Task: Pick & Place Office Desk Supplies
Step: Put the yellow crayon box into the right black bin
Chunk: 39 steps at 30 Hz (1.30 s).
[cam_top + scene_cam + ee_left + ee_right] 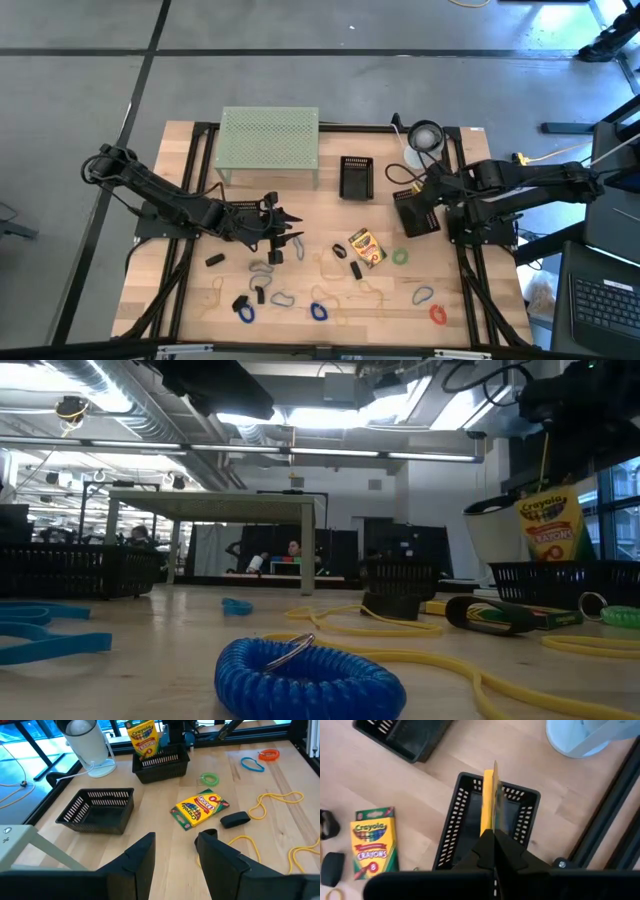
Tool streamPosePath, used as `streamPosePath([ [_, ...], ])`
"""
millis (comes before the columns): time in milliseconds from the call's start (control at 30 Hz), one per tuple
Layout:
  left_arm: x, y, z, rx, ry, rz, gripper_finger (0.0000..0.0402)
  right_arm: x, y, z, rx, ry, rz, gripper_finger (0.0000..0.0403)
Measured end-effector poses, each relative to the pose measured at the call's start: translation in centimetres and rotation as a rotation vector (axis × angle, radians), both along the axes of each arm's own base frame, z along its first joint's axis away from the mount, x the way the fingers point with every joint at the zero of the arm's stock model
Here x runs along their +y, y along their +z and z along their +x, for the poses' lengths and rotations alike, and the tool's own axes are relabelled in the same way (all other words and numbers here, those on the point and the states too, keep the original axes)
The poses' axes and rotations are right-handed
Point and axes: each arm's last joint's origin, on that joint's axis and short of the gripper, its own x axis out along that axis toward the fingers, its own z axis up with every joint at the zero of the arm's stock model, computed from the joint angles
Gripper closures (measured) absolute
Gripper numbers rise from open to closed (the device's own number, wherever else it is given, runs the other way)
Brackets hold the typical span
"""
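A crayon box [490, 802] is kept edge-down over the black basket [462, 815], clamped in the right gripper [494, 840], evidently for dropping in, while the left gripper [175, 851], jaws apart and empty, is aimed at a second crayon box [200, 809] on the table [280, 775].

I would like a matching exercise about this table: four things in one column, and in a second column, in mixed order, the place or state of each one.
Things:
1. crayon box held upright
2. crayon box lying flat
3. left gripper
4. empty black basket

Places or states:
A. fingers apart, nothing between them
B. on the bare wood, beside a small black clip
C. in the right gripper, above the other black basket
D. next to the pale-green mesh stand

Pairs: 1-C, 2-B, 3-A, 4-D
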Motion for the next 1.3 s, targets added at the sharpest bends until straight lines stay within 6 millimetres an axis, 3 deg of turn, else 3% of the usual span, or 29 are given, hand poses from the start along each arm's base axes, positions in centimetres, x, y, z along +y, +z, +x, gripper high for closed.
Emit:
streamPosePath([
  [1133,0.0,0.0,0.0,0.004,-0.001,0.001,0.0258,0.6,-3.8,4.4,0.311,0.103,0.034,0.0394],
  [1300,0.0,0.0,0.0,0.004,-0.001,0.001,0.0258,0.5,-4.0,4.5,0.318,0.099,0.006,0.0377],
])
